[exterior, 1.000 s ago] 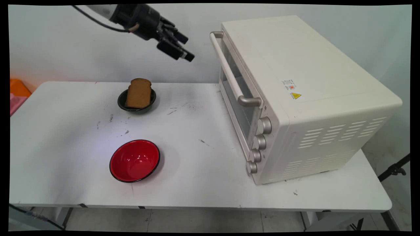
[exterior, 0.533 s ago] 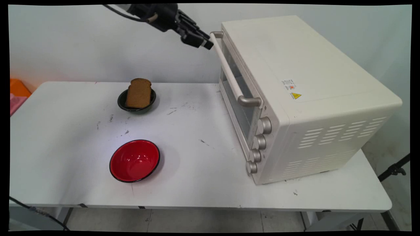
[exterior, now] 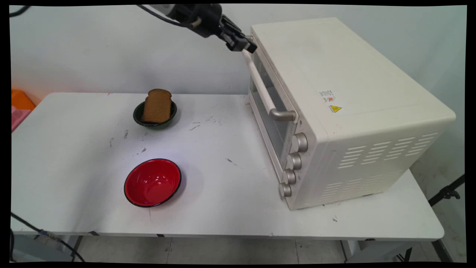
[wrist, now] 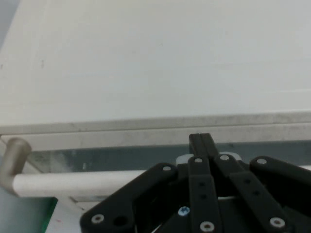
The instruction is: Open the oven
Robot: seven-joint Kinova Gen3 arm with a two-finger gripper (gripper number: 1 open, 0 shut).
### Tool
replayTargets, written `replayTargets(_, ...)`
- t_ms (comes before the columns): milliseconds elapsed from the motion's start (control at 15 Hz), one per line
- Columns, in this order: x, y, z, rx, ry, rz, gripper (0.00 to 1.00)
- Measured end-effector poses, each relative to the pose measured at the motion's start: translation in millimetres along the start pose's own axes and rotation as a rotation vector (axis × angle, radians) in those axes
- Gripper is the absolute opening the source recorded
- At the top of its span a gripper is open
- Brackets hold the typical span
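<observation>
Reaching in from the upper left, the black claw [exterior: 250, 45] sits at the far upper corner of the cream toaster oven [exterior: 346, 96], right at the far end of the oven's door handle [exterior: 264, 88]; in the hand view its fingers [wrist: 200, 145] look pressed together over the handle bar [wrist: 87, 182], so it reads as closed, though whether it pinches the bar is unclear; left of the oven on the white bench [exterior: 223, 193] stands a dark bowl [exterior: 154, 116] holding a brown bread slice [exterior: 157, 105]; nearer the camera lies a red bowl [exterior: 153, 182]; neither stands in the claw's way; a second ago the claw hung well left of the oven, apart from the handle.
</observation>
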Motion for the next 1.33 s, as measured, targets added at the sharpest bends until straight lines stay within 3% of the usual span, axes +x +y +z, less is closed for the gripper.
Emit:
replayTargets(533,0.6,1.9,30.0,0.013,-0.041,0.018,0.00)
replayTargets(1333,-13.6,7.7,45.6,0.001,-0.096,0.035,0.00)
